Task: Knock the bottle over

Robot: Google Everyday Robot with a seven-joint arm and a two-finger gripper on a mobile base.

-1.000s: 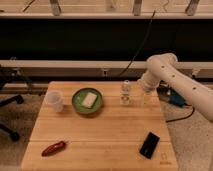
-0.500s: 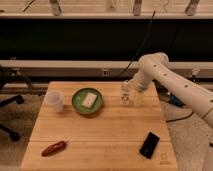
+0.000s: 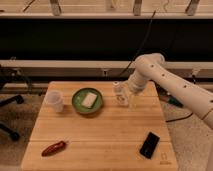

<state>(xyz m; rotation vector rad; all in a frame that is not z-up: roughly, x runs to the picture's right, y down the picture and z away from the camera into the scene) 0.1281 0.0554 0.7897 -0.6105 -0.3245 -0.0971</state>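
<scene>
Clear bottle (image 3: 119,93) leans just left of our tool (image 3: 127,100), grip state unreadable; a weak nudge may merely slide it toward the bowl (image 3: 87,100).

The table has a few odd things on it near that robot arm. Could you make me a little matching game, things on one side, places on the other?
Things:
1. cup
2. bowl
3. chili pepper
4. phone

Places:
A. front right of the table
B. front left corner
C. far left edge
D. back middle, left of the bottle

Pairs: 1-C, 2-D, 3-B, 4-A.

The end effector is right at the bottle.
</scene>
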